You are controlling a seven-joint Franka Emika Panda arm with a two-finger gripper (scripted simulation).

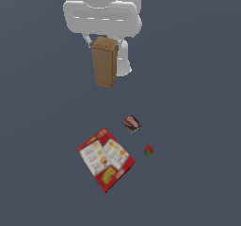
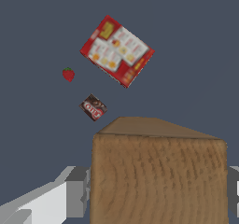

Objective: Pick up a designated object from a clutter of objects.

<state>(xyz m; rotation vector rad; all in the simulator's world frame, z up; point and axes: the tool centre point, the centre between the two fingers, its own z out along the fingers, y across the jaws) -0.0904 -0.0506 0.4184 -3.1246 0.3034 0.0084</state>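
The tan-brown wooden block [image 1: 104,63] hangs upright under the white arm, well above the floor. My gripper [image 1: 105,42] is shut on its upper end. In the wrist view the block [image 2: 158,171] fills the space between the two grey fingers [image 2: 77,191], which press on its sides. The rest of the clutter lies on the floor below: a flat red printed box [image 1: 105,159], a small dark packet [image 1: 132,123] and a tiny red strawberry [image 1: 148,150]. All three also show in the wrist view: the box [image 2: 117,51], the packet [image 2: 93,107] and the strawberry [image 2: 68,74].
The floor is a plain dark blue-grey surface [image 1: 197,126]. The arm's white body [image 1: 102,13] stands at the top of the exterior view.
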